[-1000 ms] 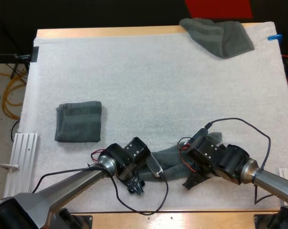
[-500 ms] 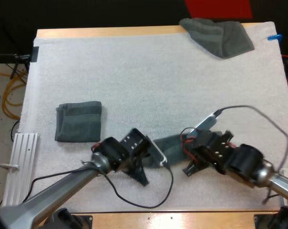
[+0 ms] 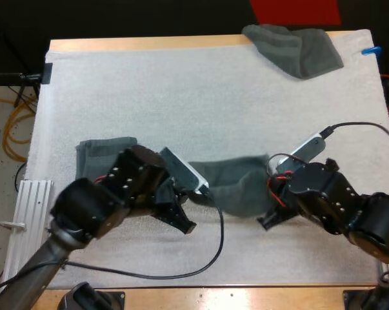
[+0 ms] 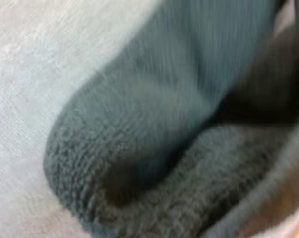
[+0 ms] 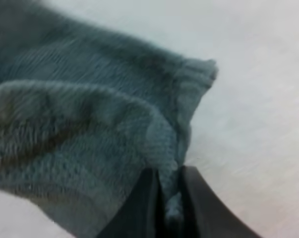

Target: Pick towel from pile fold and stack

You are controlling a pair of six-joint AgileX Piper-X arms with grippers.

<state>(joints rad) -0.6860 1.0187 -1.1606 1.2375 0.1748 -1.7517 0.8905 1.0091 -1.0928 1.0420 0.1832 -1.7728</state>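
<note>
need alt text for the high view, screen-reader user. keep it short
A dark grey-green towel spans between the left gripper and the right gripper over the near side of a white mat. A folded towel lies partly behind the left arm; a crumpled towel sits at the mat's far right corner.

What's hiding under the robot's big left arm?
A folded towel lies on the white mat there. Its far edge and left side show; the left arm covers the rest.
</note>
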